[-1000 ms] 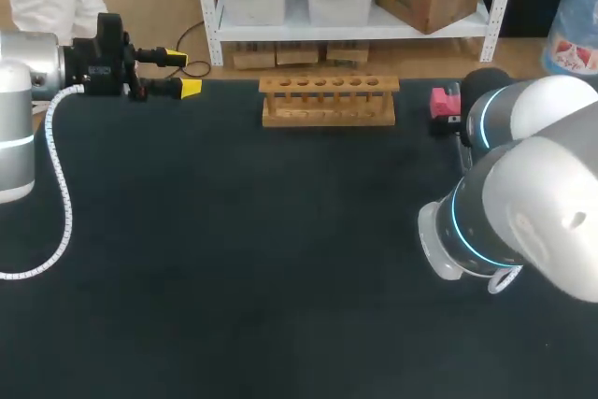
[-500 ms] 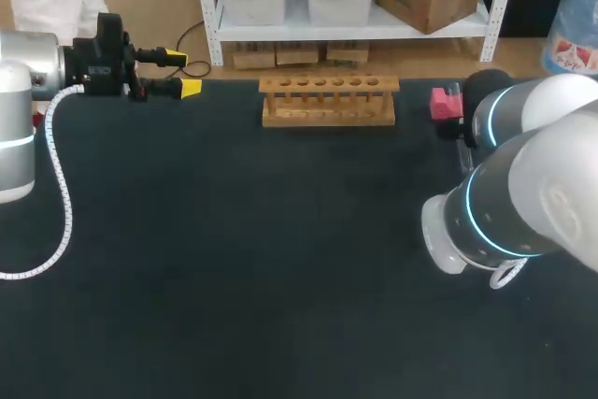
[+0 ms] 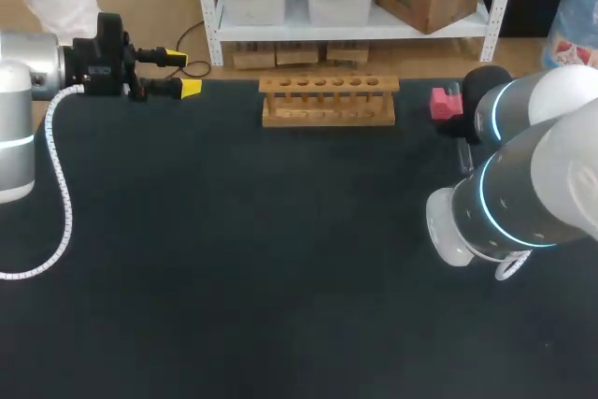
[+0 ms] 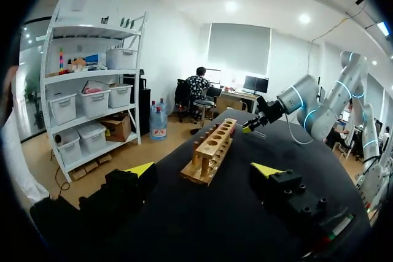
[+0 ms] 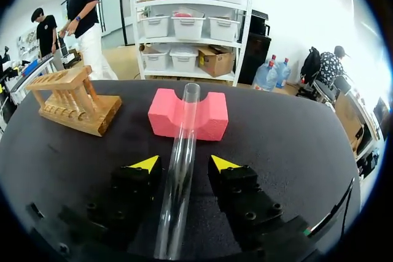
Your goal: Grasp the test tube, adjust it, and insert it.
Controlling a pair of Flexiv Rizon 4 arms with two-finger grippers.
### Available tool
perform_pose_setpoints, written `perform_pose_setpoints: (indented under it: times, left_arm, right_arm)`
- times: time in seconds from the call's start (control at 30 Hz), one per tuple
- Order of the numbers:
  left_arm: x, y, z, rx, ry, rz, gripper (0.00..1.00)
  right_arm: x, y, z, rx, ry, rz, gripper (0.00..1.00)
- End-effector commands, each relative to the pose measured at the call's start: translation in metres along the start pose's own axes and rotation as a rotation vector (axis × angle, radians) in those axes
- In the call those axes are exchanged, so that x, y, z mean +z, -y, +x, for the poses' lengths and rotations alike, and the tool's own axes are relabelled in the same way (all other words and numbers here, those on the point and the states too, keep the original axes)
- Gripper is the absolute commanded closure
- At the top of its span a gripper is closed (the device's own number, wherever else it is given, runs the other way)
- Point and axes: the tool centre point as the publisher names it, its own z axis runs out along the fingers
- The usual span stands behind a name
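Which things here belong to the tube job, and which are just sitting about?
In the job:
- test tube, lying in the pink block's notch
- wooden rack, no tube in it
- right gripper, closing, one finger on each side of the tube

Sitting about:
- pink block, only a rest for the tube
- left gripper, open, by the table's far edge

In the head view, the white right arm [image 3: 533, 193] hides its own gripper [image 5: 185, 164], most of the clear glass test tube [image 5: 183, 133] and part of the pink foam block [image 3: 439, 100].
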Motion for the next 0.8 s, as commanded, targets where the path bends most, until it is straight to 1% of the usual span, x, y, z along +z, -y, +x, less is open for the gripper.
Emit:
perform_pose_setpoints:
  times: [0.03, 0.1, 0.13, 0.23, 0.27, 0.3, 0.33, 0.37, 0.4, 0.5, 0.57, 0.7, 0.8]
  left_arm:
    - [-0.0005, 0.0015, 0.0013, 0.003, 0.005, -0.004, 0.00]
    - [-0.0005, 0.0015, 0.0013, 0.003, 0.005, -0.004, 0.00]
    - [-0.0005, 0.0015, 0.0013, 0.003, 0.005, -0.004, 0.00]
    - [-0.0005, 0.0015, 0.0013, 0.003, 0.005, -0.004, 0.00]
    - [-0.0005, 0.0015, 0.0013, 0.003, 0.005, -0.004, 0.00]
    - [-0.0005, 0.0015, 0.0013, 0.003, 0.005, -0.004, 0.00]
    - [-0.0005, 0.0015, 0.0013, 0.003, 0.005, -0.004, 0.00]
    - [-0.0005, 0.0015, 0.0013, 0.003, 0.005, -0.004, 0.00]
    - [-0.0005, 0.0015, 0.0013, 0.003, 0.005, -0.004, 0.00]
    - [-0.0005, 0.0015, 0.0013, 0.003, 0.005, -0.004, 0.00]
    - [-0.0005, 0.0015, 0.0013, 0.003, 0.005, -0.004, 0.00]
    - [-0.0005, 0.0015, 0.0013, 0.003, 0.005, -0.004, 0.00]
    - [-0.0005, 0.0015, 0.0013, 0.003, 0.005, -0.004, 0.00]
  right_arm:
    - [0.0032, 0.0031, -0.0021, -0.001, -0.009, -0.036, 0.53]
    - [0.0034, 0.0031, -0.0021, -0.003, -0.011, -0.038, 0.56]
    - [0.0034, 0.0031, -0.0021, -0.003, -0.012, -0.038, 0.60]
    - [0.0036, 0.0032, -0.0023, -0.005, -0.014, -0.038, 0.63]
    - [0.0037, 0.0032, -0.0024, -0.006, -0.015, -0.038, 0.68]
    - [0.0037, 0.0032, -0.0025, -0.007, -0.016, -0.038, 0.70]
    - [0.0037, 0.0032, -0.0026, -0.007, -0.016, -0.038, 0.74]
    - [0.0037, 0.0032, -0.0026, -0.008, -0.017, -0.038, 0.83]
    - [0.0037, 0.0031, -0.0027, -0.008, -0.019, -0.037, 0.88]
    - [0.0034, 0.0024, -0.0030, -0.007, -0.021, -0.036, 0.96]
    - [0.0028, 0.0018, -0.0032, -0.006, -0.023, -0.034, 1.00]
    - [-0.0001, 0.0002, -0.0038, 0.008, -0.024, -0.025, 1.00]
    - [-0.0046, -0.0008, -0.0057, 0.036, -0.017, 0.000, 1.00]
